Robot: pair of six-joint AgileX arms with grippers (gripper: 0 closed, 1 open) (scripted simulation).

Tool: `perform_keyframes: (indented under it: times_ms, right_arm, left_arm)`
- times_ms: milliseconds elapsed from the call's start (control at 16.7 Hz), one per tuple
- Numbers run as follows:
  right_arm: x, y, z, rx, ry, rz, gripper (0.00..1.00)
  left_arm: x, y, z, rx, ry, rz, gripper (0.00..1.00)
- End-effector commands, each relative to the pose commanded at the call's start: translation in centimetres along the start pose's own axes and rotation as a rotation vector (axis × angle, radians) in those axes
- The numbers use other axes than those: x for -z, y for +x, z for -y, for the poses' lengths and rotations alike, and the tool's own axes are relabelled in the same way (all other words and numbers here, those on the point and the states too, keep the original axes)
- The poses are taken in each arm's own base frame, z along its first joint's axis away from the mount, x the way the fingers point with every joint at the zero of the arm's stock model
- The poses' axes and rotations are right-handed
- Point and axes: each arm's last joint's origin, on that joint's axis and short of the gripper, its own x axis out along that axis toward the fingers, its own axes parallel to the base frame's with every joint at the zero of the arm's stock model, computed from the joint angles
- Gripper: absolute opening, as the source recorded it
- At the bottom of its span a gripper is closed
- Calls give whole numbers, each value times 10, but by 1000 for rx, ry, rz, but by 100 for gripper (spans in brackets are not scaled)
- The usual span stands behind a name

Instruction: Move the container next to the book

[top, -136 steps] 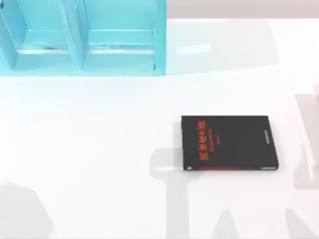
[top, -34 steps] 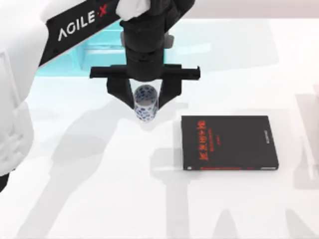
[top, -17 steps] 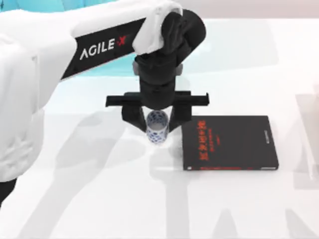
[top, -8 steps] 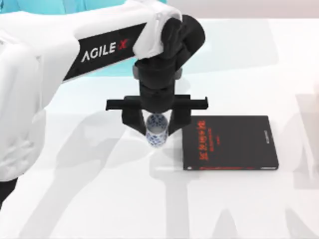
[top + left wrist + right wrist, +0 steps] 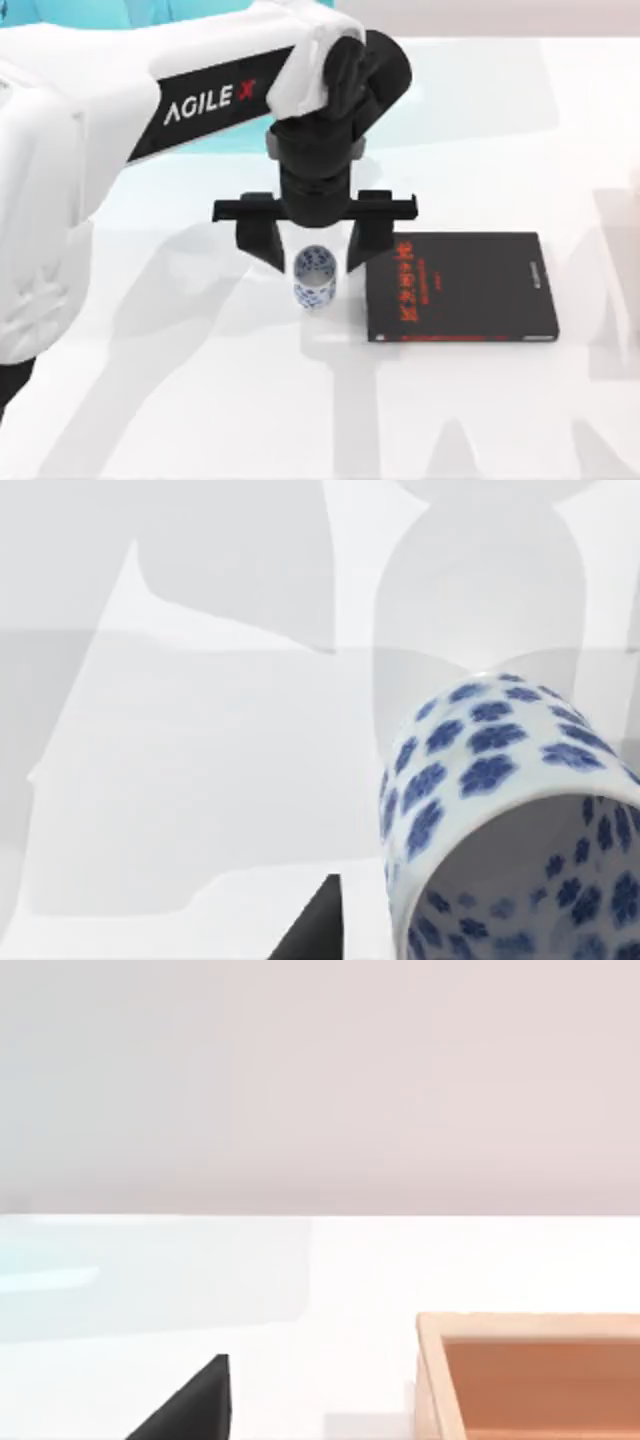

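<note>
The container (image 5: 314, 278), a small white cup with blue flower marks, stands upright on the white table just left of the book (image 5: 460, 287). The book lies flat, black with red lettering and a red lower edge. My left gripper (image 5: 314, 243) hangs over the cup with its black fingers (image 5: 262, 238) spread apart on either side, open and not touching it. The left wrist view looks down on the container (image 5: 500, 810) from close by. One black fingertip (image 5: 185, 1405) of my right gripper shows low in the right wrist view.
The turquoise shelf unit (image 5: 60, 10) stands at the far left back, mostly behind my left arm. A wooden tray (image 5: 530, 1375) shows in the right wrist view. Bare white table (image 5: 200, 400) lies in front of the cup and book.
My left gripper carried the cup from the back toward the book, set it down, and over the last half second opened its fingers, letting go of the cup.
</note>
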Motion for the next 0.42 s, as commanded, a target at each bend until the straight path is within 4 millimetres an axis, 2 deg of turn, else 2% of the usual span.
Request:
perform_keyframes:
  times_ms: [60, 120, 420]
  right_arm:
    - [0, 0, 0, 0, 0, 0, 100]
    - [0, 0, 0, 0, 0, 0, 100]
    - [0, 0, 0, 0, 0, 0, 100]
  left_arm:
    - [0, 0, 0, 0, 0, 0, 98]
    - [0, 0, 0, 0, 0, 0, 100]
    - [0, 0, 0, 0, 0, 0, 100]
